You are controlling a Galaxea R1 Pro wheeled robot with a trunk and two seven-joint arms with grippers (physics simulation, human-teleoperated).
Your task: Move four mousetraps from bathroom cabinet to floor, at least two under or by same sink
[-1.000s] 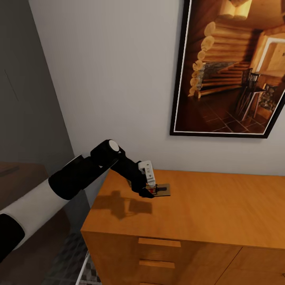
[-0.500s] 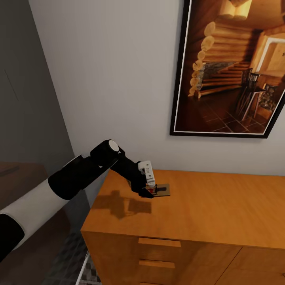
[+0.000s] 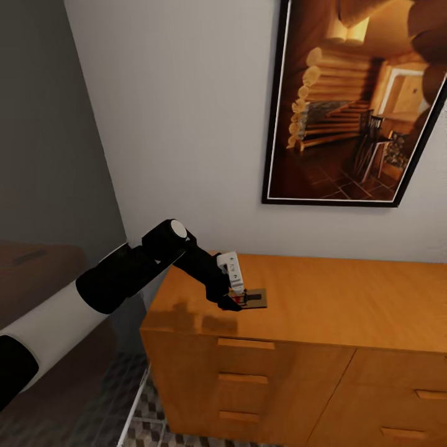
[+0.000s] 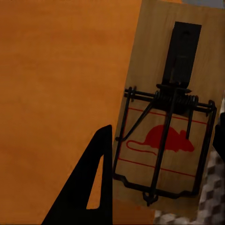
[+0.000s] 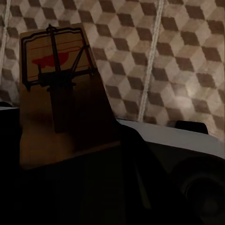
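Since the earlier head views the whole scene has slid and risen in the picture, so a camera or base shift is read, while the left arm and its load keep the same place in view. The left gripper (image 3: 236, 300) is clamped on a mousetrap (image 3: 254, 298) whose far end reaches out over the cabinet (image 3: 347, 310) top (whether it rests on the wood or hangs just above cannot be told). In the left wrist view the mousetrap's (image 4: 168, 126) long axis is seen running along the fingers: a tan wooden board, dark wire spring and bar, red mouse print. A second mousetrap (image 5: 58, 89) is held in front of the right wrist camera, over the cube-patterned bathroom floor (image 5: 178, 51); the right jaws' state cannot be made out.
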